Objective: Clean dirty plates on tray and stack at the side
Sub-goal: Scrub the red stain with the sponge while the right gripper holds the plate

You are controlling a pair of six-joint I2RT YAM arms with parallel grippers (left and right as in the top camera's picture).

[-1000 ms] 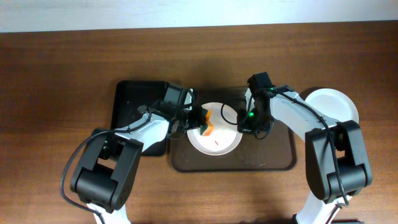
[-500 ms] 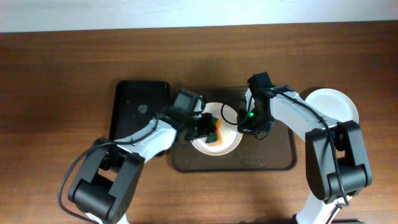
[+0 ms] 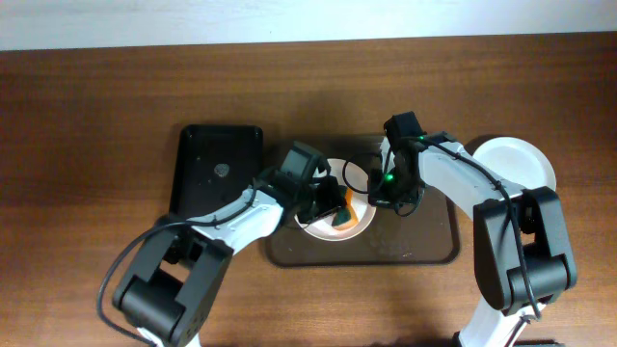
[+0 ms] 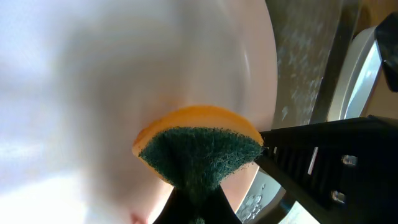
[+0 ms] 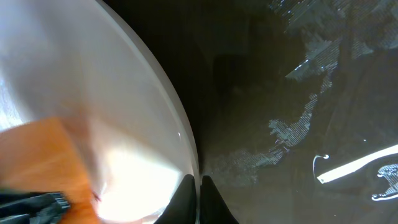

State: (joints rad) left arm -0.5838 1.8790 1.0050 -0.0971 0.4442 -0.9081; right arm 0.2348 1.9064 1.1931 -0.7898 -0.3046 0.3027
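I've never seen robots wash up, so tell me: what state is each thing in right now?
Dirty plate: mostly white, faint red trace.
Tray: streaked, holding the dirty plate.
Sponge: pinched, pressed onto the dirty plate.
Left jaws: shut on the sponge.
Right jaws: shut on the dirty plate's rim.
Side plate: plain white, off the tray.

No words, numbers, labels or brand names could be read in any of the views. In the right wrist view, the brown tray (image 5: 298,74) had some pale marks (image 5: 292,134) on it. They were only streaks and blurry shapes, and none of them made letters or a sign.
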